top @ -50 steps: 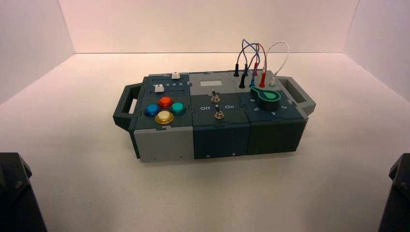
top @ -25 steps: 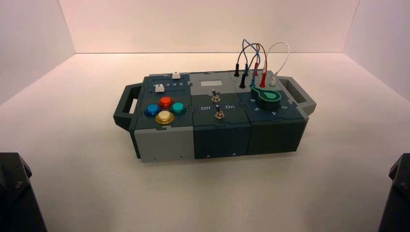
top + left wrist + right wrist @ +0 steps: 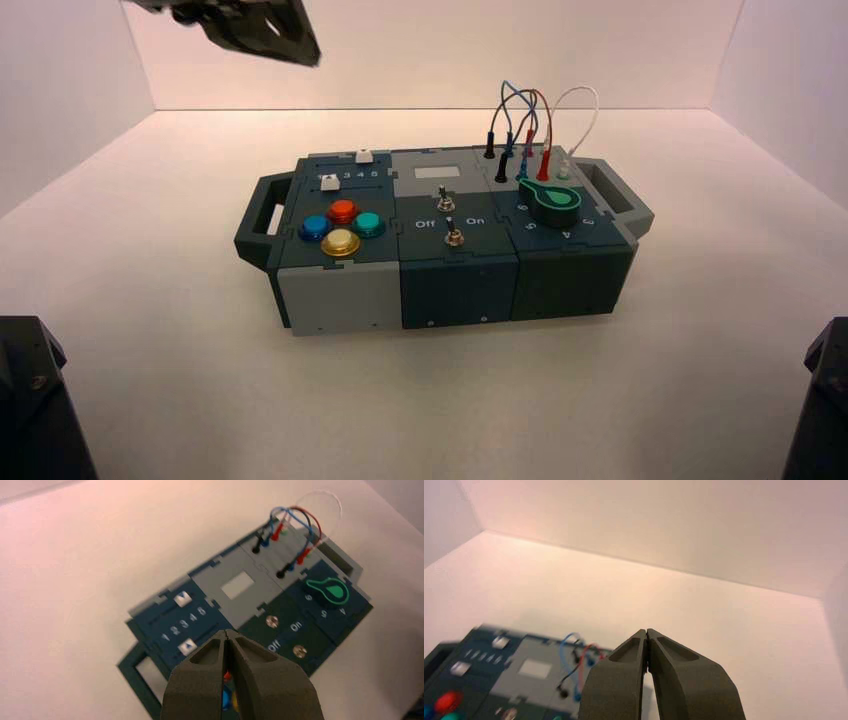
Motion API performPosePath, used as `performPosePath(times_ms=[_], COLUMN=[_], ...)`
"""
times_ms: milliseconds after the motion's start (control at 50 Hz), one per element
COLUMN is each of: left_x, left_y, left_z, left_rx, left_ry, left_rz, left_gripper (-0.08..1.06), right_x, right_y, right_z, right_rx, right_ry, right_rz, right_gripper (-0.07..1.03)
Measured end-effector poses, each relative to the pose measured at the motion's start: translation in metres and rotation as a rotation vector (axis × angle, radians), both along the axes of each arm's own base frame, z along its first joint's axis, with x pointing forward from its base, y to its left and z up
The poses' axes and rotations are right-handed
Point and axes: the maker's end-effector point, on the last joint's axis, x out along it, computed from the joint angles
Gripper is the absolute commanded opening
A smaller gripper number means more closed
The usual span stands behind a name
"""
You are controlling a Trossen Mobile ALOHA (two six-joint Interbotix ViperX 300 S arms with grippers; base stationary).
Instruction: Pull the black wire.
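From the high view I've got the box (image 3: 440,240) sitting on the bench (image 3: 600,400), and the black wire (image 3: 497,150) is plugged in at the box's far right end, its two dark plugs standing just left of the red lead (image 3: 541,160) and the white lead (image 3: 580,110). The green knob (image 3: 555,203) sits just in front of those plugs. My left arm's dark bulk (image 3: 255,28) shows at the top left, high above the bench and well apart from the wires. On the left wrist view, the left gripper (image 3: 228,635) has its fingers pressed together, hanging over the slider end of the box; the black wire (image 3: 270,555) is across the box from it, plugs seated beside the grey panel (image 3: 237,585). On the right wrist view, the right gripper (image 3: 646,632) also has its fingers pressed together, raised above the box, with the wires (image 3: 574,667) blurred below.
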Motion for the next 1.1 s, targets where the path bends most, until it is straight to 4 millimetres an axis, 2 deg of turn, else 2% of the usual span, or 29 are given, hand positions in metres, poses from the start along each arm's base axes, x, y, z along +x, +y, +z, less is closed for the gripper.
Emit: performPosePath(times_ms=[160, 320, 400, 480, 540, 860, 1100], left_x=[-0.005, -0.005, -0.005, -0.005, -0.006, -0.005, -0.004], left_y=[-0.009, -0.010, -0.010, -0.010, -0.010, -0.011, -0.011], left_z=[-0.004, -0.005, -0.005, -0.004, -0.006, -0.007, -0.010], left_rx=[-0.027, -0.036, -0.038, -0.039, -0.035, -0.034, -0.030], left_ry=[-0.002, -0.005, -0.005, -0.008, -0.003, -0.004, 0.005], left_rz=[-0.017, -0.014, -0.013, -0.014, -0.015, -0.015, -0.013], left_gripper=[-0.03, -0.03, -0.03, -0.03, -0.03, -0.03, -0.03], right_x=[-0.007, -0.009, -0.011, -0.013, -0.015, -0.023, -0.027], right_y=[0.016, 0.017, 0.021, 0.026, 0.031, 0.046, 0.056], right_z=[-0.010, -0.029, -0.039, -0.044, -0.047, -0.061, -0.084], right_rx=[0.001, 0.007, 0.004, 0.005, 0.015, 0.083, 0.074], right_ry=[0.057, 0.153, 0.212, 0.247, 0.272, 0.369, 0.461], right_rz=[0.056, 0.044, 0.050, 0.062, 0.073, 0.077, 0.084], right_gripper=[-0.02, -0.01, 0.07, 0.26, 0.33, 0.34, 0.38])
